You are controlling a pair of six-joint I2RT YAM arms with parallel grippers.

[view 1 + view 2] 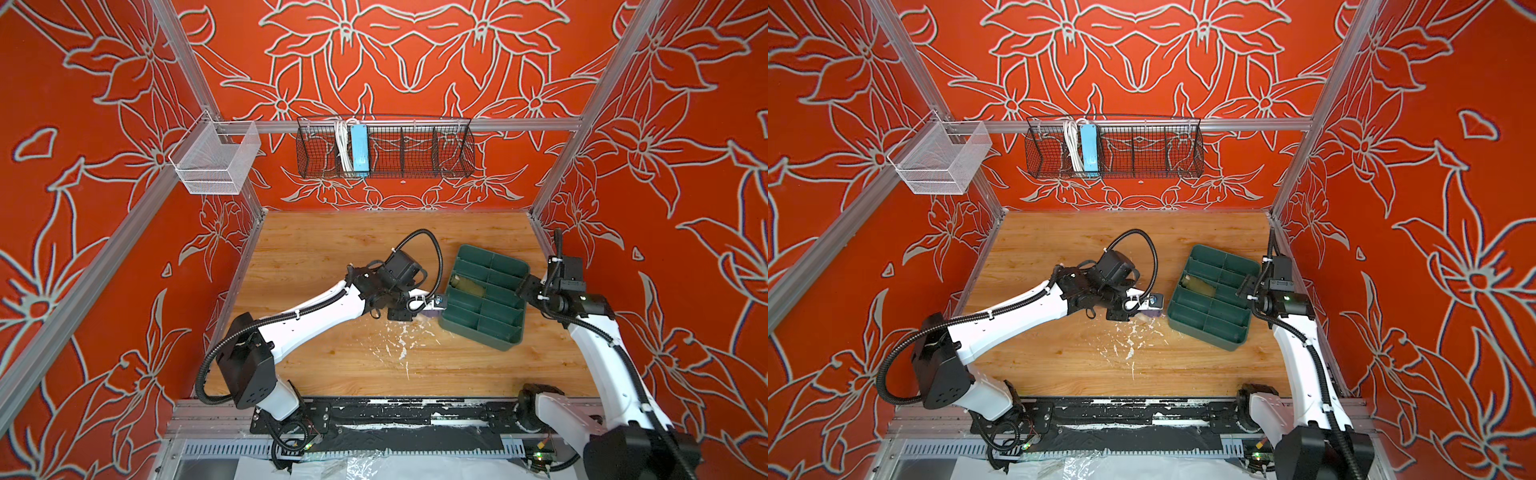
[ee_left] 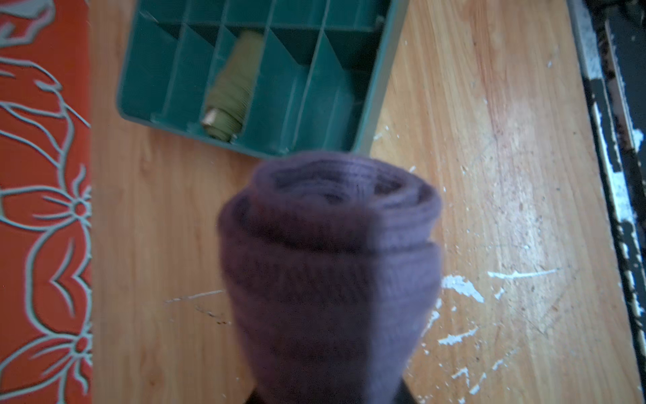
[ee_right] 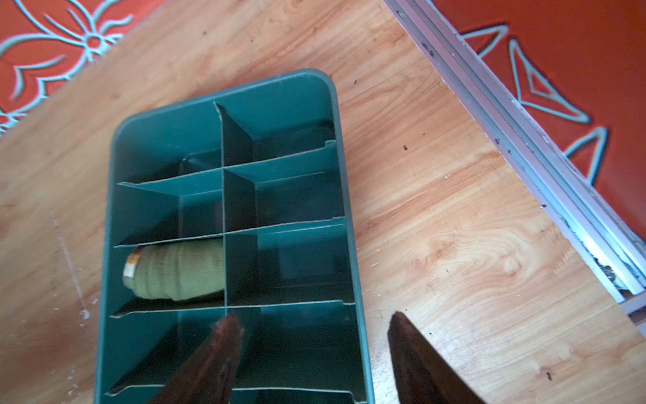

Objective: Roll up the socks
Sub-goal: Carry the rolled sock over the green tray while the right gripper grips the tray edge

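A rolled purple sock fills the left wrist view, and my left gripper is shut on it; the fingers are almost wholly hidden behind the roll. It hangs just above the table by the near-left side of the dark green tray. In both top views only a sliver of the purple sock shows. A rolled olive green sock lies in one compartment on the tray's left side. My right gripper is open over the tray's right wall, one finger above a compartment and the other above the table.
The tray sits askew on the right half of the wooden table. White scuffed patches mark the wood to the left of it. A metal frame rail runs close to the right of the tray. Wire baskets hang on the back wall.
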